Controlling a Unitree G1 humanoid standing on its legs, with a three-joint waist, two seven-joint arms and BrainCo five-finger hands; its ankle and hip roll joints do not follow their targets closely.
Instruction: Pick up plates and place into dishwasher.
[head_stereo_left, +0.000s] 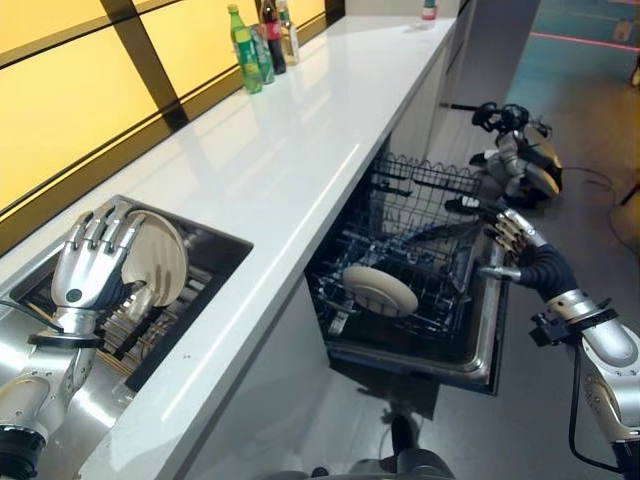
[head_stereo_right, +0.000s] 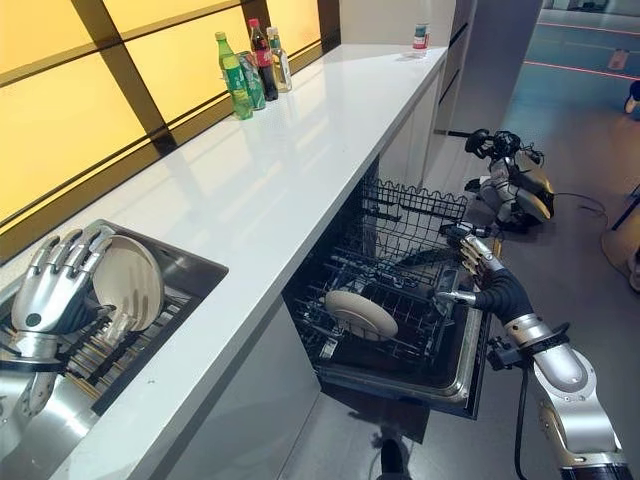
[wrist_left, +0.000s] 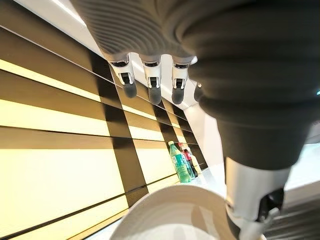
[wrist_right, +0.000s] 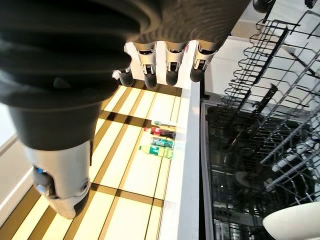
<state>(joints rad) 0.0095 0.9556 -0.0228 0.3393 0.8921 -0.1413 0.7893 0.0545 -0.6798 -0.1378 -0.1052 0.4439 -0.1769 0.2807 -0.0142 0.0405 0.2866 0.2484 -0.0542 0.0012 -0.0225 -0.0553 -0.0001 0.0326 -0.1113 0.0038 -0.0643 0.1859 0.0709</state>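
The left hand (head_stereo_left: 88, 262), fingers spread wide, hovered at the left edge of a stiff, probably slick and breakable plate (head_stereo_left: 157, 256) standing in the sink (head_stereo_left: 225, 250), best gripped by its rim, while the right hand (head_stereo_left: 508, 232) hung open over the dishwasher rack (head_stereo_left: 420, 262).

Two cream plates. One plate (head_stereo_left: 158, 258) stands on edge, tilted, in the sink rack (head_stereo_left: 150, 330). Second plate (head_stereo_left: 380, 289) lies flat-tilted in the pulled-out lower dishwasher rack (head_stereo_left: 440, 250), right of the sink rack.
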